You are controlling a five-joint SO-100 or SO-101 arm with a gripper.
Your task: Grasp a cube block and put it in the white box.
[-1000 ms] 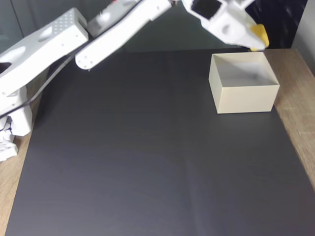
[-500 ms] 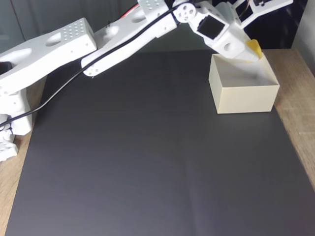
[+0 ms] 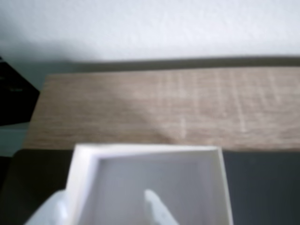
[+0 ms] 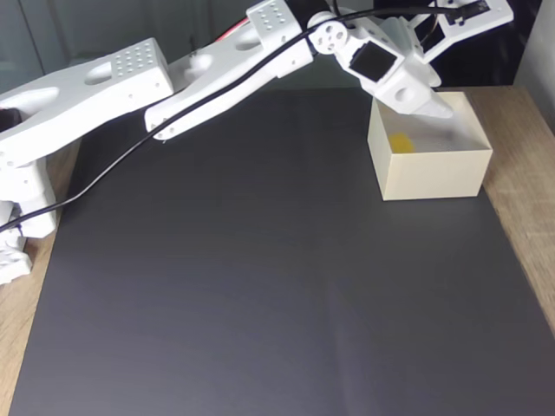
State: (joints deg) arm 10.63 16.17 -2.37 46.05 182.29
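The white box (image 4: pixel 431 173) stands at the back right of the black mat, and the yellow cube block (image 4: pixel 401 141) is inside it, low by its left wall and a little blurred. My gripper (image 4: pixel 442 80) hangs over the box's back rim, open, with nothing between its fingers. One white finger (image 4: pixel 429 104) points down into the box. In the wrist view the white box (image 3: pixel 149 150) lies below the camera. The right blurred white fingertip reaches over its pale inside and the left one is at its left wall, with my gripper (image 3: pixel 103 201) open.
A black mat (image 4: pixel 260 277) covers most of the wooden table (image 4: pixel 525 208), which shows bare at the right. My white arm (image 4: pixel 217 69) and its black cable stretch across the back from the base at the far left.
The gripper came down over the box and opened. The cube left its fingers and now sits inside the box.
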